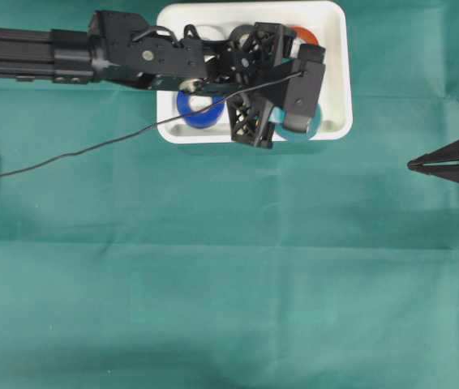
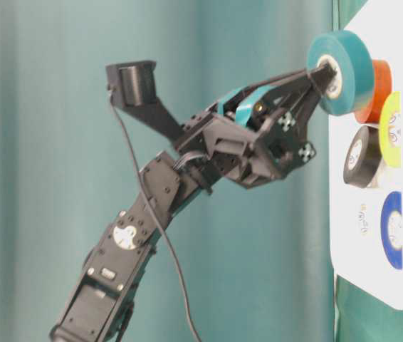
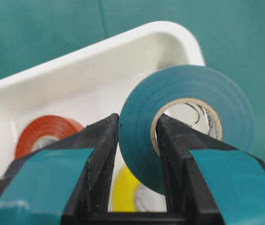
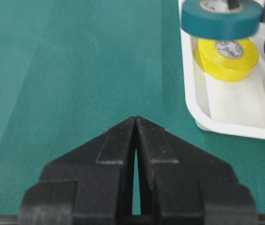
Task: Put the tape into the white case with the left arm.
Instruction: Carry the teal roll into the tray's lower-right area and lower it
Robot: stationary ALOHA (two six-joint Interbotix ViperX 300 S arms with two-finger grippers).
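Closest to your left wrist camera, the two black teal-banded fingers [image 3: 95, 159] of the left gripper [image 3: 137, 136] pinch the wall of the teal tape roll [image 3: 188, 117]: one finger presses its outer face, the other sits inside the cardboard core, so the jaws are clamped on the roll's side and the roll is held roughly flat between them. Behind it you see the white case [image 3: 76, 61] with its raised rim, an orange roll [image 3: 46, 133] lying near the case's far-left wall in that view and a yellow roll [image 3: 125, 190] lower down, partly hidden by the fingers. From overhead, the left arm [image 1: 132, 53] reaches in from the left edge of the green cloth [image 1: 229, 284] and covers much of the case, which lies along the cloth's top edge near the middle; a blue roll [image 1: 197, 109] lies near the case's lower-left corner, and the held teal roll peeks out at the case's lower-right corner, over the rim there. A thin black cable [image 1: 92, 150] trails from the arm across the cloth to the left edge. In the table-level view the teal roll hangs apart from the case floor, beside the orange one, with a black roll [image 2: 362, 157] and the yellow one nearby. Your right gripper [image 4: 136, 124] rests at the right edge of the cloth, well apart from the case, its plain black fingers pressed together on nothing
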